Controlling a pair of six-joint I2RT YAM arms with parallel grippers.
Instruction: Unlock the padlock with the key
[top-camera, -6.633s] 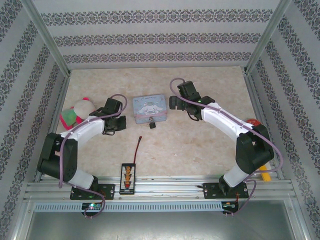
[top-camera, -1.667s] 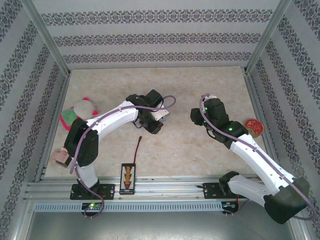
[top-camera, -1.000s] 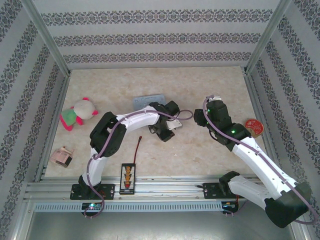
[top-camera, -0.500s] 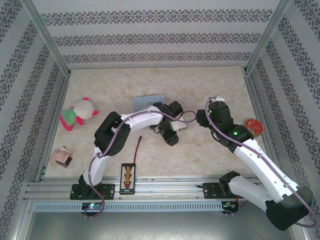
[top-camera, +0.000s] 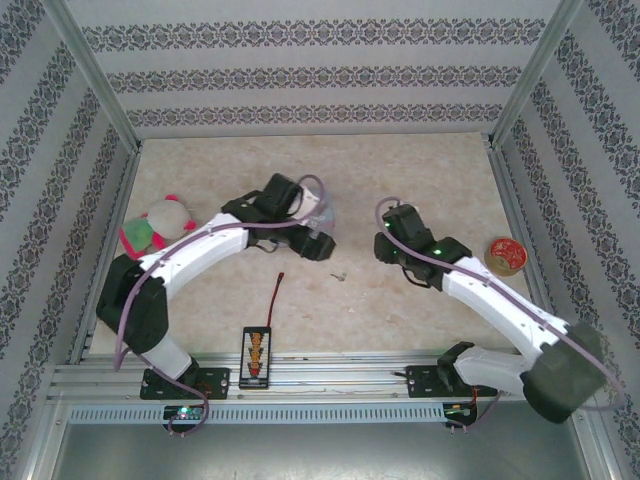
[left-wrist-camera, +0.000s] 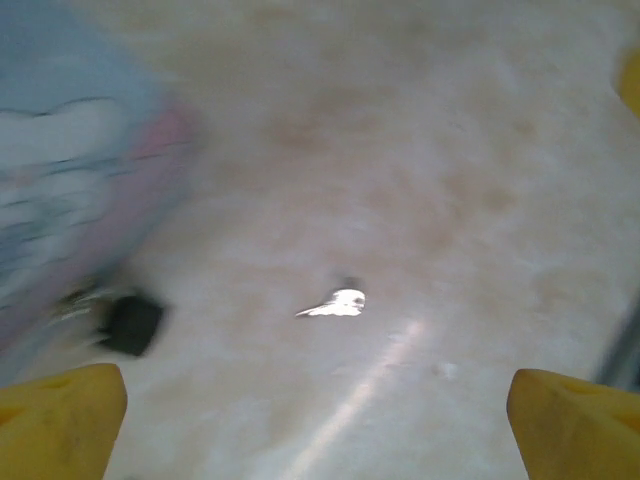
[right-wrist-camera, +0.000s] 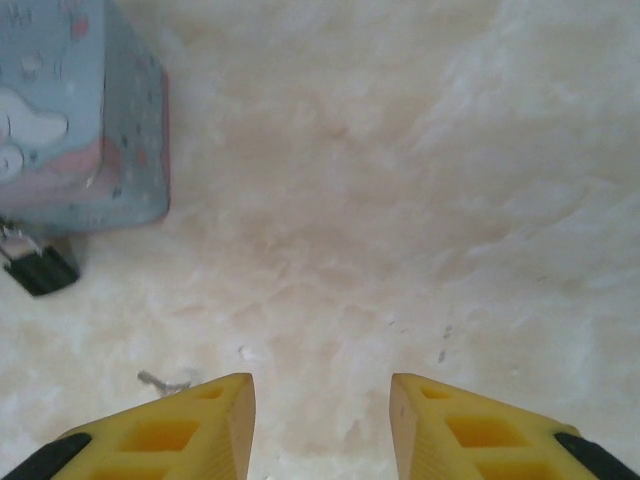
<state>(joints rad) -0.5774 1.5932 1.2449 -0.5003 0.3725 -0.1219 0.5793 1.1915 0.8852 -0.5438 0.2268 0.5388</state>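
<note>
The key (top-camera: 338, 273) lies loose on the table, a small silvery piece, bright in the blurred left wrist view (left-wrist-camera: 338, 302) and faint grey near my right finger (right-wrist-camera: 160, 380). The padlock (left-wrist-camera: 130, 323) is a tiny dark block at the foot of the pale blue tin (left-wrist-camera: 60, 190); the right wrist view has it (right-wrist-camera: 40, 268) below the tin (right-wrist-camera: 80, 110). My left gripper (top-camera: 315, 243) hangs open by the tin, its yellow fingertips (left-wrist-camera: 60, 420) far apart with nothing between them. My right gripper (top-camera: 383, 248) is open and holds nothing, its fingers (right-wrist-camera: 480, 430) over bare table right of the key.
A pink and green plush toy (top-camera: 160, 222) sits at the left. A round red lid (top-camera: 503, 255) lies at the right. A black connector board (top-camera: 256, 355) and a thin red cable (top-camera: 278, 290) lie near the front rail. Metal posts and patterned walls frame the table.
My left gripper went from shut to wide open and drew back toward the tin, leaving the key on the table. The right gripper shifted slightly left.
</note>
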